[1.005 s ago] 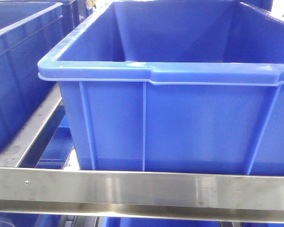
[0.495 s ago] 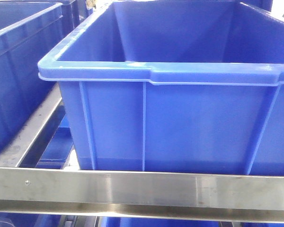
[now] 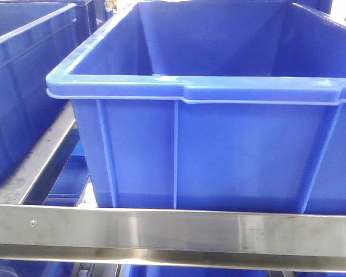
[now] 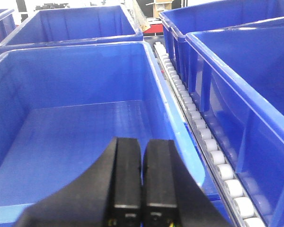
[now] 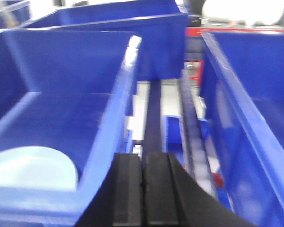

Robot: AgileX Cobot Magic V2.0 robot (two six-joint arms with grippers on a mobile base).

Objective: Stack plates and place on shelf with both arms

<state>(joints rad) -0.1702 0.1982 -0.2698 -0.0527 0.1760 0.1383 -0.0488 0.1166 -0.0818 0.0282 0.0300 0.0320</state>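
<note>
Only our right end effector has shifted since a second ago: both our left end effector [image 4: 142, 189] and right end effector [image 5: 143, 194] sit closed and empty, while one glossy, fragile plate [image 5: 31, 168] lies inside the blue crate [image 5: 109, 142], best pinched at its rim.

The front camera faces a blue crate [image 3: 207, 144] close behind the shelf rail [image 3: 173, 234] at 6 o'clock, while both wrist cameras look down over crates toward 12 o'clock.
</note>
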